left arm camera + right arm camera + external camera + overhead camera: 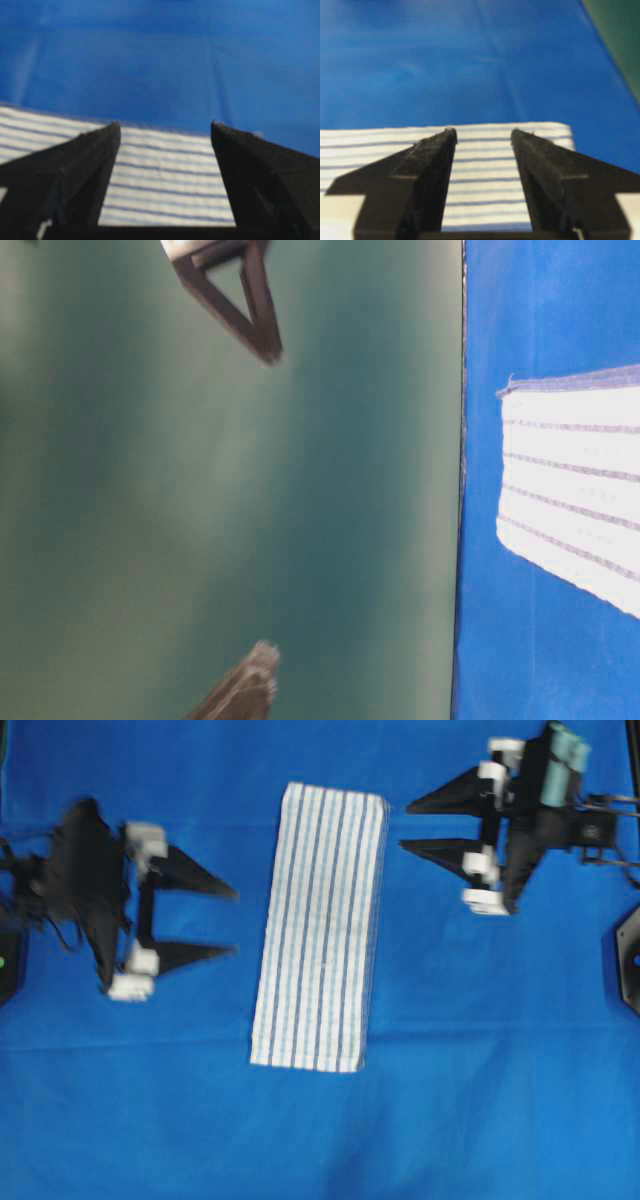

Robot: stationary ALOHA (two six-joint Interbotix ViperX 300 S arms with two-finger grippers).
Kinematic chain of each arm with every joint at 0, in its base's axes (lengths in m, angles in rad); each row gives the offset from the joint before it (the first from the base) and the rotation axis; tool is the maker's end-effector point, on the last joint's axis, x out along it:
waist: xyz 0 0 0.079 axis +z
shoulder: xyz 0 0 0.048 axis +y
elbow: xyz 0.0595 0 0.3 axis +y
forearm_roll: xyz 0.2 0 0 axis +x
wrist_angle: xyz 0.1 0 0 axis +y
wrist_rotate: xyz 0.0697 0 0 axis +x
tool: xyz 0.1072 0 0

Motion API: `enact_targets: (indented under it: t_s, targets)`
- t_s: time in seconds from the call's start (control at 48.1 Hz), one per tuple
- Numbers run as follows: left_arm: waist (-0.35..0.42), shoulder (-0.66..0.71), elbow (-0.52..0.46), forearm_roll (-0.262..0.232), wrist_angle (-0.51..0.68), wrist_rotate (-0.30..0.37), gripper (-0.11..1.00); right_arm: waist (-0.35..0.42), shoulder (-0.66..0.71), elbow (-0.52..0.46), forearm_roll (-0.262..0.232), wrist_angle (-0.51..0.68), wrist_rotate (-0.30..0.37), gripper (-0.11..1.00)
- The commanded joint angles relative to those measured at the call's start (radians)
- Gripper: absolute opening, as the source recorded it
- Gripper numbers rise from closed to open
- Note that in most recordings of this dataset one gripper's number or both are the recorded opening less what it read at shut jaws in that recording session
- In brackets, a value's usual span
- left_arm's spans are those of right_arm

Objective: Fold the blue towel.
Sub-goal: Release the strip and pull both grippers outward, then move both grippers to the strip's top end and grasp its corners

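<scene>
Both tools (233,923) (404,826) gape empty beside blue towel (320,927).

overhead straight down, table-level sideways from the edge, both wrist views close behind each gripper, all sharing the blue towel (320,928)

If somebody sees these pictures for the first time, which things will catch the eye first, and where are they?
First comes the blue towel, a long white striped strip lying flat in the middle of the solid blue sheet. Next come the two black grippers, both with jaws open and empty: the left gripper beside the towel's left edge, and the right gripper near its upper right corner.
</scene>
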Motion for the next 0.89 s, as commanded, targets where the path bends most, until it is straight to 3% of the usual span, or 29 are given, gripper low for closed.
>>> enact_targets:
  t_s: [0.0, 0.166, 0.561, 0.873]
  targets:
    - [0.021, -0.049, 0.029, 0.003, -0.04, 0.0, 0.67, 0.023, -0.049, 0.034, 0.002, -0.048, 0.025, 0.54]
    - [0.025, -0.077, 0.081, 0.002, -0.101, -0.011, 0.67, 0.054, -0.064, 0.081, 0.003, -0.091, 0.06, 0.54]
    - [0.029, -0.055, 0.077, 0.002, -0.112, -0.011, 0.67, 0.052, -0.029, 0.063, 0.002, -0.089, 0.058, 0.54]
    - [0.163, 0.092, -0.006, 0.002, -0.121, 0.005, 0.67, -0.071, 0.089, -0.011, 0.002, -0.077, 0.049, 0.59]
